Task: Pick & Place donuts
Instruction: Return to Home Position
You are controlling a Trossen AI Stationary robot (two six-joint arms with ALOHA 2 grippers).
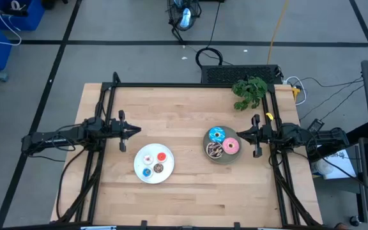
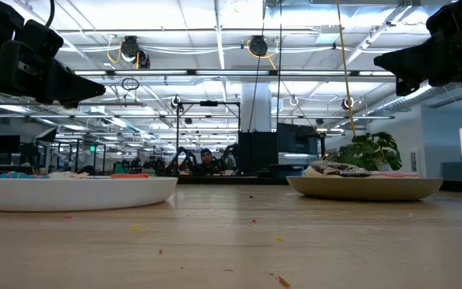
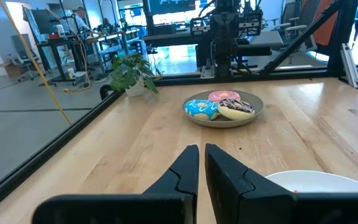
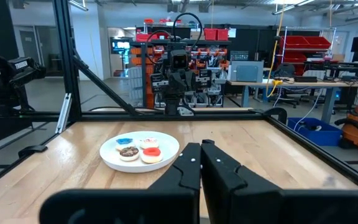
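Note:
A round white plate (image 1: 140, 171) holds the tiny donuts: white (image 1: 148, 159), red (image 1: 161, 156), blue (image 1: 147, 172) and brown (image 1: 159, 168). A round gray plate (image 1: 220, 158) holds the larger ones: blue with white drizzle, pink (image 1: 230, 145) and chocolate with white drizzle (image 1: 214, 149). My left gripper (image 1: 139, 131) hovers shut above the table, left of the white plate's far side. My right gripper (image 1: 238, 134) hovers shut just right of the gray plate. Both are seen shut in the wrist views, left (image 3: 201, 152) and right (image 4: 200, 149).
A small green plant (image 1: 249, 91) stands at the table's far right corner. Black frame rails (image 1: 171, 85) run along the table's far, left and right edges. Bare wood lies between the plates and along the near edge.

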